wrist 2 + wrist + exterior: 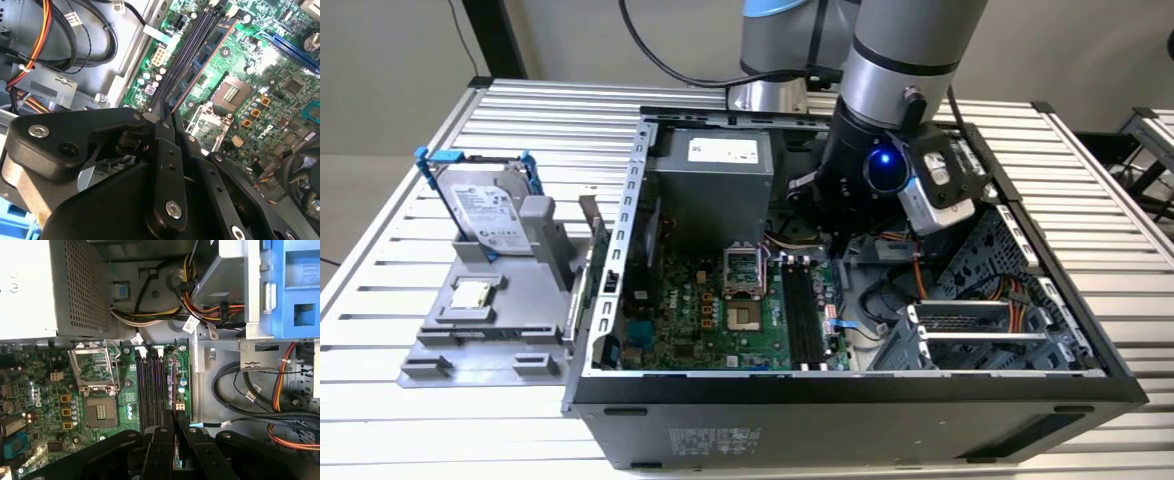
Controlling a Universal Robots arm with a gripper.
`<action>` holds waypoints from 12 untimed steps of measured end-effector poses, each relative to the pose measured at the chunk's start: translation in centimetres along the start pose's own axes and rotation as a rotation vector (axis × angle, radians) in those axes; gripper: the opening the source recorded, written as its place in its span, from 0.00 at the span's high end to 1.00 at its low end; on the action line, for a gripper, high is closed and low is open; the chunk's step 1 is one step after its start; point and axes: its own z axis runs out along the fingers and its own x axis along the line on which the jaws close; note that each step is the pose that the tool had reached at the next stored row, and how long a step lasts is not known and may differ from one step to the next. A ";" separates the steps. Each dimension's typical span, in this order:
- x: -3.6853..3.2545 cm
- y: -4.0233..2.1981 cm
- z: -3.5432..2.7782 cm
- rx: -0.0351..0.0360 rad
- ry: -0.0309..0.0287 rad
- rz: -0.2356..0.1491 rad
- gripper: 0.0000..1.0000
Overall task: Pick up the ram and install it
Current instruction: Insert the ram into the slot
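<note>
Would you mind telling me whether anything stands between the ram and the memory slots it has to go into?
Nothing visible does. The gripper holds the ram right alongside the black memory slots, which look empty in both wrist views. The cable bundles lie off the motherboard's edge, clear of the slots.

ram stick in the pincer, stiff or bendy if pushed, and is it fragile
Probably stiff: the ram is a thin flat board, jutting from the pincer without visible sag. Likely light, being so thin. Possibly fragile: its component-studded face is bare, so sideways force might damage it.
</note>
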 end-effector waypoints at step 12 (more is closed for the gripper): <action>-0.01 -0.08 1.95 0.0008 0.0009 -0.034 1.00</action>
